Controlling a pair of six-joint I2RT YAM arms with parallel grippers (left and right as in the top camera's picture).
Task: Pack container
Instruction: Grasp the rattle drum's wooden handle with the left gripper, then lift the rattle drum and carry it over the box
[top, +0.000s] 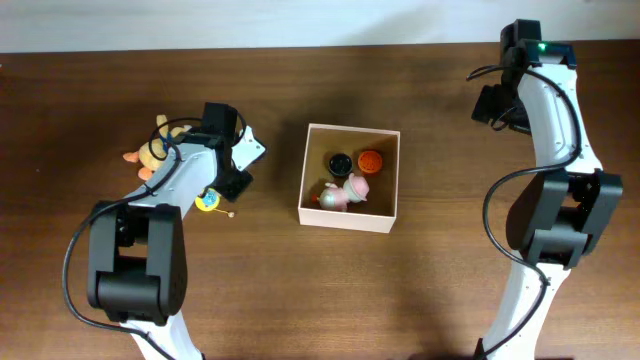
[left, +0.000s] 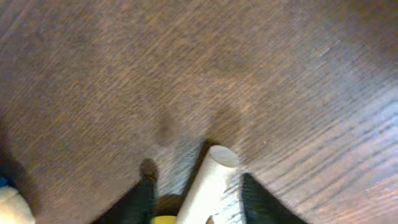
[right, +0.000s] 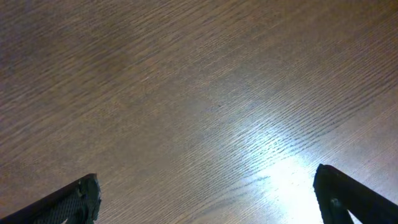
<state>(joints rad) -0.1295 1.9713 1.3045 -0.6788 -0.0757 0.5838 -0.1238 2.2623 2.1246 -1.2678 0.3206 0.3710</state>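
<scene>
The container (top: 349, 131), a square white-walled box with a tan floor, stands mid-table and holds a black piece (top: 340, 162), an orange piece (top: 371, 160) and a pink-and-white toy (top: 350, 190). Left of it lies a small yellow-and-blue toy (top: 208, 201) with a pale stick (left: 208, 183). My left gripper (left: 198, 202) is down at the table with its black fingers around that toy's stick, one on each side. My right gripper (right: 208, 199) hangs open over bare wood at the far right (top: 497, 104).
A yellow-orange plush toy (top: 155, 150) lies at the left behind my left arm; its pale edge (left: 11, 208) shows in the left wrist view. Both arm bases stand at the table's front edge.
</scene>
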